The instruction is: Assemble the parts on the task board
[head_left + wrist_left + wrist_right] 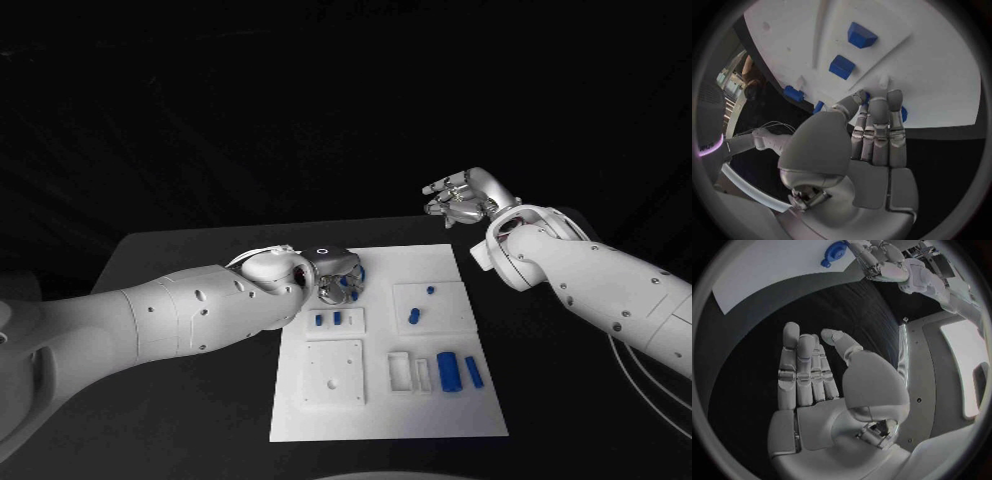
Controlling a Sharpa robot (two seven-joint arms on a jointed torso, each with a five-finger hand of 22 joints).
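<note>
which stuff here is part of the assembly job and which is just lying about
Job:
- task board
- blue parts lying on the board
- blue ring part at the board's far edge, by the left hand

Lying about:
- black table, bearing the board
- right hand, raised off the board, holding nothing

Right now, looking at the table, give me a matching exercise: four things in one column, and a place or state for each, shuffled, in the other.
Things:
1. left hand
2. right hand
3. task board
4. long blue cylinder

Places or states:
A. lying flat on the board's near right part
B. lifted off to the right of the board, fingers apart, holding nothing
C. white plate in the middle of the black table
D. down at the board's far left part, fingers on a blue part

Pairs: 1-D, 2-B, 3-C, 4-A
</note>
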